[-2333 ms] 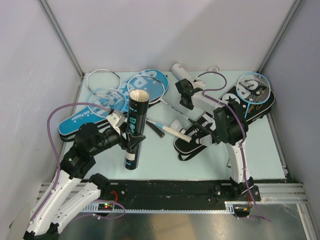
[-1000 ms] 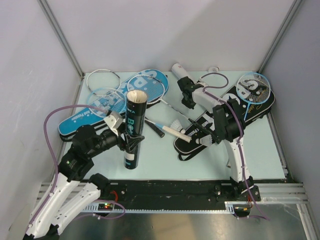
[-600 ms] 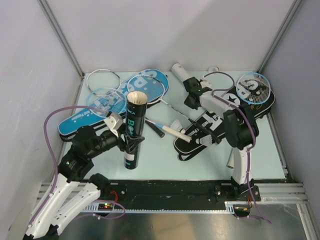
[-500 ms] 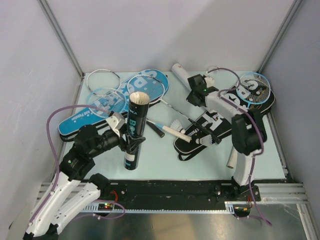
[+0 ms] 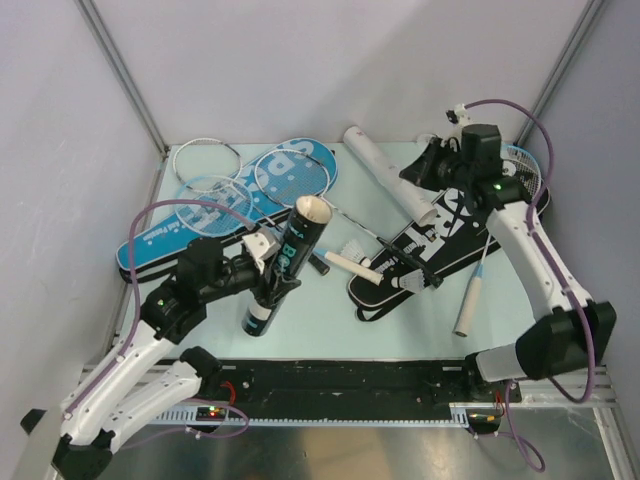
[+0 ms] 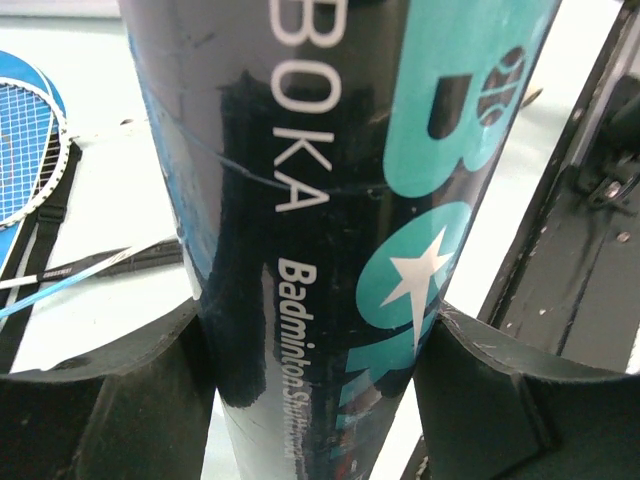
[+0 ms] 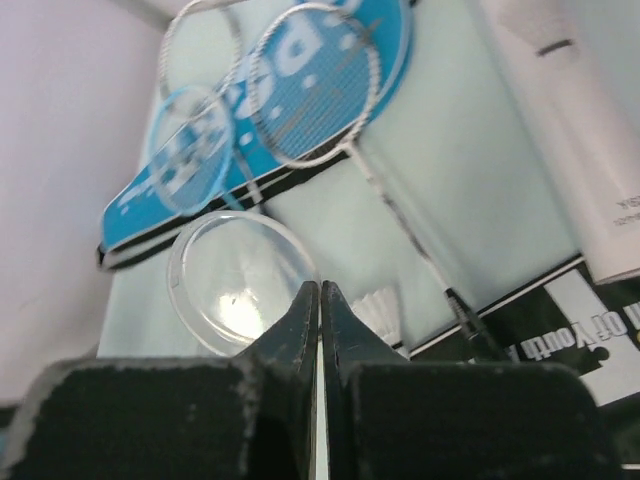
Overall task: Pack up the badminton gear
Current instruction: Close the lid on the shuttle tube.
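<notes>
black shuttle tube (image 5: 296, 238) in left gripper (image 5: 266, 286), mouth tilted up-right

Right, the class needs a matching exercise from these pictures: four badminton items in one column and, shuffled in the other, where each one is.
Column one:
1. black tube
2. white tube
3. clear lid
4. blue cover

Column two:
A. lying down near the back wall, ungripped
B. pinched in the right gripper
C. tilted, clamped in the left gripper
D. flat under racket heads

Pairs: 1-C, 2-A, 3-B, 4-D
</notes>
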Robot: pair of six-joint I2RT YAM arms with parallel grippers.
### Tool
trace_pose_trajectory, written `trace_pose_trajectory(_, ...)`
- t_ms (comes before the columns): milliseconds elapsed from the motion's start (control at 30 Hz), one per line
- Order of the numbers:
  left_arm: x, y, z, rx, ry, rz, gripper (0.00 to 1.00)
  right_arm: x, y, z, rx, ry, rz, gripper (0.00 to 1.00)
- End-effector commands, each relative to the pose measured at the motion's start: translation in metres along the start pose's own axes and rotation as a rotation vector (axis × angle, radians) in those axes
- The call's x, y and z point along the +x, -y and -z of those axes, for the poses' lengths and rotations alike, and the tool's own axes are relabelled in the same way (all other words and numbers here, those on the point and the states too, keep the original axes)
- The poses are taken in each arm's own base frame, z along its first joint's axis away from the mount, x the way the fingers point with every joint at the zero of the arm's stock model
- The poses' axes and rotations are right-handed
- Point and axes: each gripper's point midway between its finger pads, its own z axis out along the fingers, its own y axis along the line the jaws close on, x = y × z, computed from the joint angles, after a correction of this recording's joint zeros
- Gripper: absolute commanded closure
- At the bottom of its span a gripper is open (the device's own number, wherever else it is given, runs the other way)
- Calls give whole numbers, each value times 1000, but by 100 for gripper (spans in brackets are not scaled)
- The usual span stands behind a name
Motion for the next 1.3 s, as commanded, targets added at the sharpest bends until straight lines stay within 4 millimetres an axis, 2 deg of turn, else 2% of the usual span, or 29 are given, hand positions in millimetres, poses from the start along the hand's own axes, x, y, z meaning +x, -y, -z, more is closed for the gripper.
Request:
trace_pose_trajectory(0, -8, -9, -6, -38, -23, -195, 53, 28, -55, 61, -349, -140, 143, 100)
trace_pose_trajectory(133, 3, -14, -10, -41, -84, -316, 54, 39, -85, 104, -515, -153, 173, 100)
trace_pose_trajectory(233, 6, -14, -10, -41, -92, -361, 54, 48, -101, 128, -598, -156, 195, 100)
trace_pose_trajectory(300, 8, -16, -12, -54, -107, -384, 55, 56, -108, 139, -621, -159, 222, 100)
trace_pose_trajectory(433, 13, -14, -14, -54, -126, -417, 55, 89, -116, 145, -637, -224, 264, 100)
trace_pose_trajectory(667, 8, -15, -12, -68, -122, -464, 55, 110, -135, 152, -674, -245, 287, 100)
trace_pose_trajectory(967, 8, -12, -13, -52, -119, -461, 54, 115, -149, 140, -659, -224, 299, 100)
trace_pose_trajectory(1267, 9, -10, -14, -39, -118, -462, 54, 113, -142, 122, -550, -178, 313, 100)
